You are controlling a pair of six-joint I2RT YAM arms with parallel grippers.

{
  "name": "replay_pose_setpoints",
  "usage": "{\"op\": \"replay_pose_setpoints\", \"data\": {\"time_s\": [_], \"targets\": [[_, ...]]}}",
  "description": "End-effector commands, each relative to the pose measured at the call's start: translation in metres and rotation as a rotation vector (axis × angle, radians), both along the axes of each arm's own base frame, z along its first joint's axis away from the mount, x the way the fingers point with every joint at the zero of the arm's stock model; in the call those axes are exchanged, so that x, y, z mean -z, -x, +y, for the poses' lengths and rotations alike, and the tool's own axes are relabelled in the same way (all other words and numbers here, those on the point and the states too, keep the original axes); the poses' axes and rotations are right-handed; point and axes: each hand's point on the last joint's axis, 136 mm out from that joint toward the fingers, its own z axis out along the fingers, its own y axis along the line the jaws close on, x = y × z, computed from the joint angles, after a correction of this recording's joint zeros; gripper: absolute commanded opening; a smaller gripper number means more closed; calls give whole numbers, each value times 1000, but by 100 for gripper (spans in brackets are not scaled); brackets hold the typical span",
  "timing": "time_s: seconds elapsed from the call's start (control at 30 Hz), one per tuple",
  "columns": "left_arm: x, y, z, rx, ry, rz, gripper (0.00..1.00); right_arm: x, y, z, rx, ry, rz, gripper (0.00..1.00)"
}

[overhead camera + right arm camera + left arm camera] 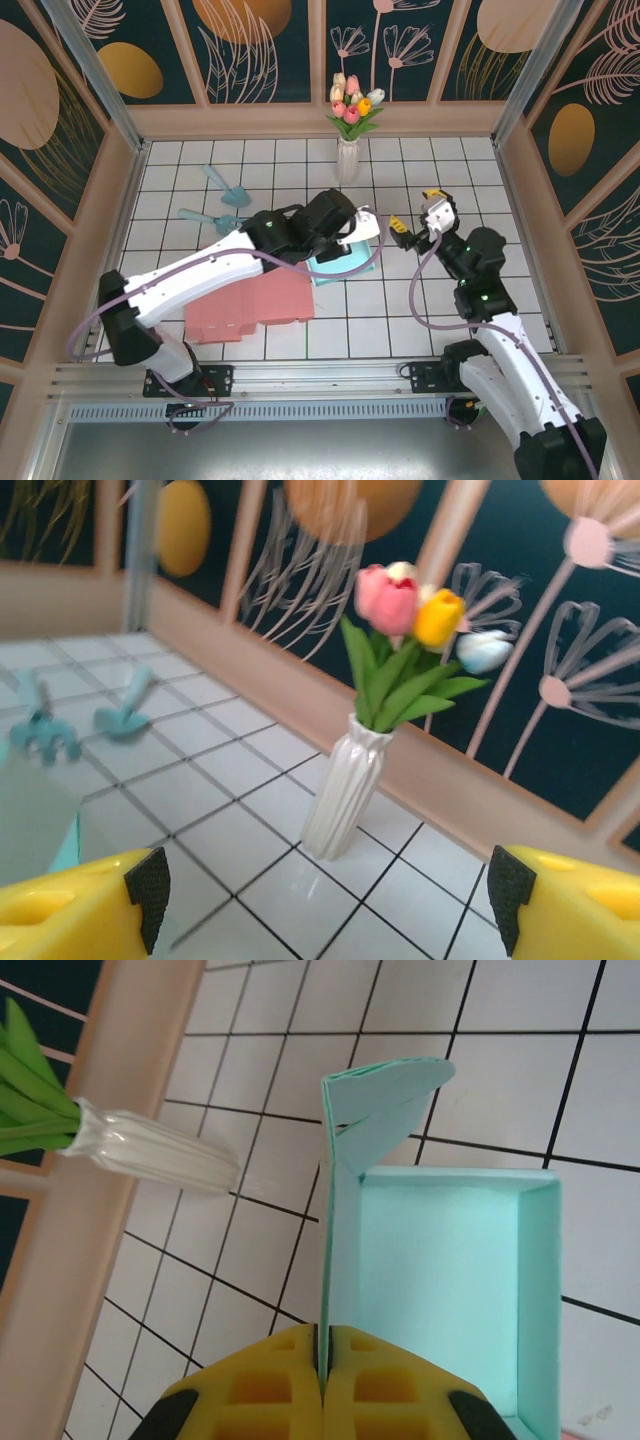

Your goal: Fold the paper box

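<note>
Wrist views: left pincer point(322, 1350) tight on paper box point(440, 1280) wall, right pincer point(325, 895) apart before vase point(345, 790).

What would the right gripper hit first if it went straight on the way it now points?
Probably the white ribbed vase of tulips: in the wrist view it stands centred ahead of the open right gripper, with bare tiles before it. Depth is hard to judge.

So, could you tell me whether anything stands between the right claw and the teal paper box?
Nothing visible: bare tiles separate the open right claw from the paper box. The left claw is shut on its wall; the vase stands farther back.
</note>
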Motion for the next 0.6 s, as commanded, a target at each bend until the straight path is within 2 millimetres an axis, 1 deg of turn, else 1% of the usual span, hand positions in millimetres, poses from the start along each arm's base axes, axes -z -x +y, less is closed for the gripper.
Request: {"op": "replay_pose_setpoints", "data": {"time_s": [0.0, 0.07, 0.1, 0.13, 0.17, 0.2, 0.23, 0.33, 0.4, 0.57], "targets": [[-21, 3, -11, 68, 111, -70, 0, 24, 22, 18, -253, 214, 21, 84], [-26, 12, -10, 121, 144, -88, 0, 41, 12, 11, -251, 273, 81, 80], [-28, 17, -10, 155, 161, -94, 0, 44, 8, 9, -252, 284, 89, 79], [-30, 25, -10, 200, 183, -104, 0, 48, 7, 10, -271, 295, 86, 73], [-31, 33, -8, 244, 202, -122, 0, 49, 7, 12, -301, 308, 69, 65], [-33, 37, -7, 272, 224, -148, 0, 50, 7, 15, -327, 315, 60, 57], [-34, 41, -5, 296, 246, -186, 0, 49, 7, 18, -360, 314, 55, 51], [-35, 47, -1, 343, 274, -253, 0, 45, 15, 30, -489, 306, 48, 51], [-35, 47, -3, 348, 272, -255, 0, 42, 17, 36, -541, 299, 55, 51], [-16, 38, -5, 322, 218, -251, 0, 39, 26, 46, -618, 308, 69, 53]]}}
